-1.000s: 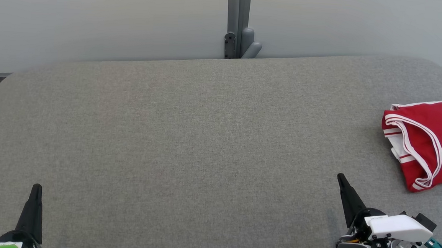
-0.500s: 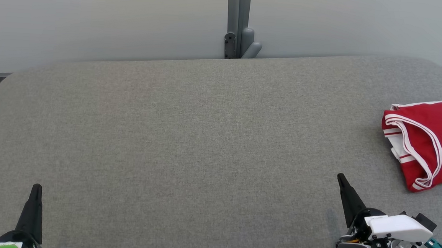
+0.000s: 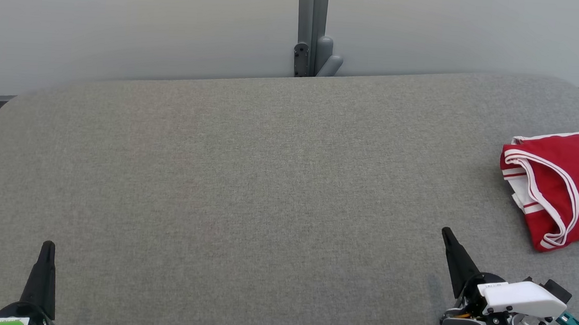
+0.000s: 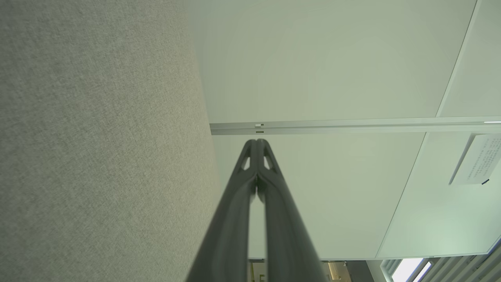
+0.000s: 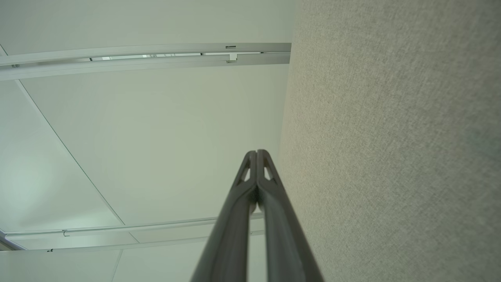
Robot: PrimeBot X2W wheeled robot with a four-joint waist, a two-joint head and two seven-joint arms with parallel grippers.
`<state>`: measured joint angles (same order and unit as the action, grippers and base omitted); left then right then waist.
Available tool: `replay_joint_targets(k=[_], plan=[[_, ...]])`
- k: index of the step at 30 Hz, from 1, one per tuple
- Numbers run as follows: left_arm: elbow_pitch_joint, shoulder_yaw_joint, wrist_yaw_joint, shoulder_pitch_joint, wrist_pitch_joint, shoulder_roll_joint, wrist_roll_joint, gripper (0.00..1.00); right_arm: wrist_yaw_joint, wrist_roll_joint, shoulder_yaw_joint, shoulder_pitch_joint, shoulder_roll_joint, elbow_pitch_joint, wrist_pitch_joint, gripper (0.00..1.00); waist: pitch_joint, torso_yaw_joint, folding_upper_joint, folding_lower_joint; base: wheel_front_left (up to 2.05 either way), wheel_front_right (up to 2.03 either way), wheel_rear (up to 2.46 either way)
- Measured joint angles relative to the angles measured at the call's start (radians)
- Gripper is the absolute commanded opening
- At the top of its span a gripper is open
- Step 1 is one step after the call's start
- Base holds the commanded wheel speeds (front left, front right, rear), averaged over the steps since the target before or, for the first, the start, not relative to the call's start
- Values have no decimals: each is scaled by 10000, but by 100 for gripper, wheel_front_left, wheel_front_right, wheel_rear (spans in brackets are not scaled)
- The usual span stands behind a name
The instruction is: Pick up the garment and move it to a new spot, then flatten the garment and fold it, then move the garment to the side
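There was one folded red sleeveless jersey with white trim (image 3: 559,189) and one grey fabric-covered bench (image 3: 268,181). The dark, long-fingered tools numbered two, the left tool (image 3: 48,244) and the right tool (image 3: 447,232). Behind were one grey metal post (image 3: 312,28) and two pale wall panels (image 3: 127,22).

a grey fabric surface (image 3: 248,180) — behind it pale wall panels (image 3: 127,22) and a grey post (image 3: 312,28).
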<state>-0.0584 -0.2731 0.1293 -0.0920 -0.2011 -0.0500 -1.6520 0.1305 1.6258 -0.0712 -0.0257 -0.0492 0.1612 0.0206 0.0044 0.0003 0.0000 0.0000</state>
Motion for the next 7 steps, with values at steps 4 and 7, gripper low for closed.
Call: replay_joint_targets(k=[4,7], plan=[[0,0,0,0,0,2,0,0,0,0,0,0,0,0,0,0,0,0,0,0,0,0,0],[0,0,0,0,0,2,0,0,0,0,0,0,0,0,0,0,0,0,0,0,0,0,0]])
